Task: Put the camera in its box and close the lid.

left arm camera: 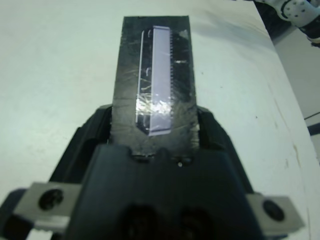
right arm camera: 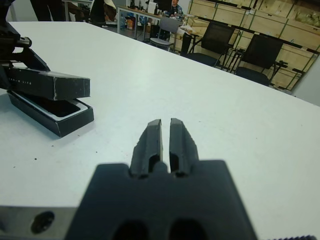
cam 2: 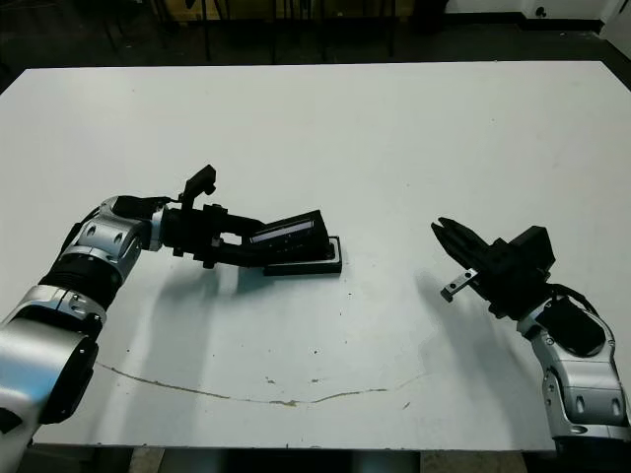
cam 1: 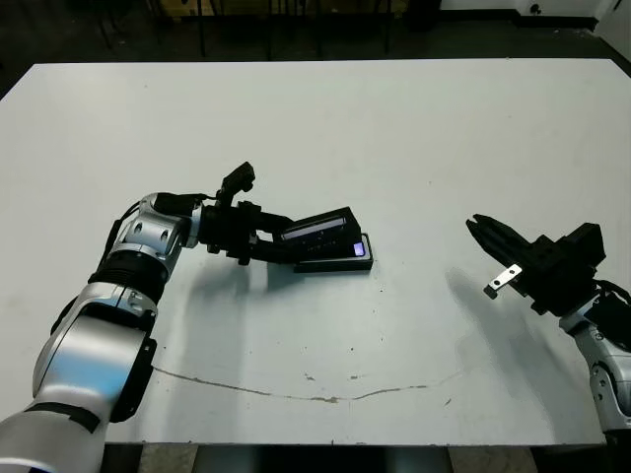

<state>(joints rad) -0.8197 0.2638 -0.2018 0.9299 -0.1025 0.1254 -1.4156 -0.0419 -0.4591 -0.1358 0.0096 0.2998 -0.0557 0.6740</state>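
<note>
The box (cam 1: 340,262), a shallow black tray with white lining, lies mid-table. Inside it, in the right wrist view, a dark shape (right arm camera: 60,107) fills the lining and looks like the camera; the lid hides most of it. My left gripper (cam 1: 284,242) is shut on the lid (cam 1: 317,228) from its left end and holds it tilted just over the box, with the right end raised. The lid's pale glossy strip (left arm camera: 161,75) faces up. My right gripper (cam 1: 481,228) hovers shut and empty to the right of the box, well apart from it.
A thin cracked line (cam 1: 315,396) runs across the white table (cam 1: 325,128) near its front edge. Beyond the far edge stand black chairs (right arm camera: 260,50) and desks, with a person (right arm camera: 176,7) seated far off.
</note>
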